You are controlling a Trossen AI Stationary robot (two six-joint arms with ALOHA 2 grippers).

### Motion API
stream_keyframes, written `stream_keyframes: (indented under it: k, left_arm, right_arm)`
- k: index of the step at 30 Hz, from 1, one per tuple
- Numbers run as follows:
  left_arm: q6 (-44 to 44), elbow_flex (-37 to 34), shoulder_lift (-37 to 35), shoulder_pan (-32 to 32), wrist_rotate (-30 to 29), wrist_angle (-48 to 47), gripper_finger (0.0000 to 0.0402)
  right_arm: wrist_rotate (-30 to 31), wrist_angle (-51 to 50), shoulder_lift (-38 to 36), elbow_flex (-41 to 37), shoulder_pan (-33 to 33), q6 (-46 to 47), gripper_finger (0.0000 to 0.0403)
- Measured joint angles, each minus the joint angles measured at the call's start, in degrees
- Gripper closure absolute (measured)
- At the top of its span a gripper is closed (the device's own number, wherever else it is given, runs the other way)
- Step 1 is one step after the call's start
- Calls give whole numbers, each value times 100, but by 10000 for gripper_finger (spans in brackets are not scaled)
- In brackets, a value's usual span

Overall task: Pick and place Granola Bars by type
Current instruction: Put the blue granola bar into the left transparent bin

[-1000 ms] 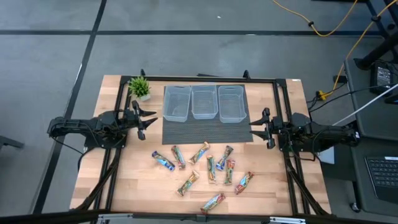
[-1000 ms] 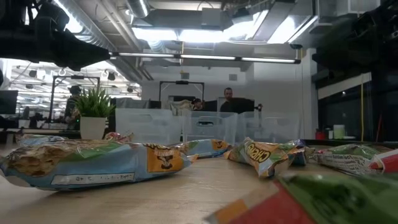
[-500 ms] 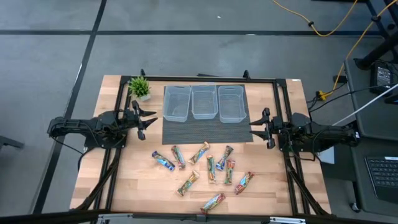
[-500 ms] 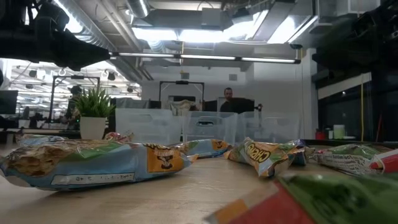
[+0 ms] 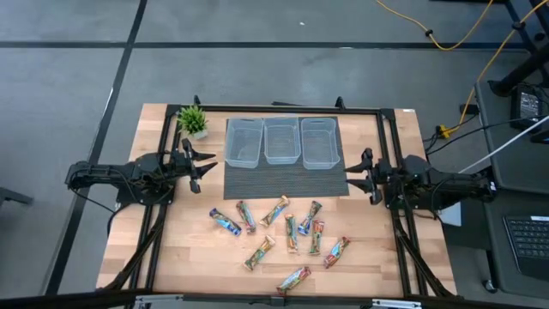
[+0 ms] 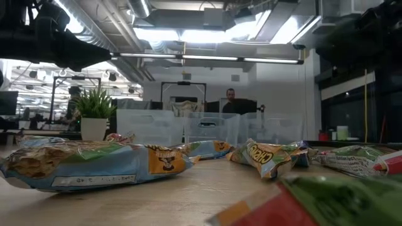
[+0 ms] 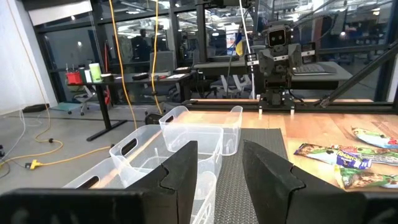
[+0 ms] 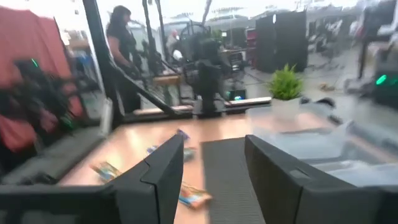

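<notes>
Loosely scattered, the Granola Bars (image 5: 287, 236) are lying flat on the wooden table (image 5: 180, 249), all on the near side of the dark ribbed mat (image 5: 283, 182), none in a claw. Three clear bins (image 5: 282, 142) are standing side by side on the far part of that mat, and a small potted plant (image 5: 193, 121) is sitting just left of the bins. The left claw (image 5: 202, 160) is hovering left of the mat, its fingers (image 7: 183, 171) standing partly apart and gripping nothing. The right claw (image 5: 352, 175) is hanging at the mat's right edge, likewise part-open and empty.
</notes>
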Motion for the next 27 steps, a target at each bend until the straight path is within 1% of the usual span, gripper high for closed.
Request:
stream_keyframes:
  k: [2,6,9,14,16,19,22,27]
  left_arm:
    - [-48,0,0,2,1,106,281]
    - [-94,0,0,2,2,304,281]
    - [-458,0,0,1,-31,537,281]
    - [-1259,0,0,2,-336,1038,281]
    - [-1447,0,0,0,-467,1048,281]
    - [-1714,0,0,0,-491,1203,281]
    - [-1779,34,1,0,-506,1369,281]
    - [-1452,356,2,0,-666,1469,281]
  right_arm:
    - [-53,136,-7,0,0,425,228]
    - [52,492,-8,0,0,606,228]
    - [92,737,-7,0,0,603,228]
    - [100,1103,-9,0,0,627,228]
    - [101,1255,-8,0,0,863,228]
    - [102,1480,-11,0,0,1245,228]
    - [123,1580,-2,0,0,1332,228]
    - [530,1891,-4,0,0,1489,228]
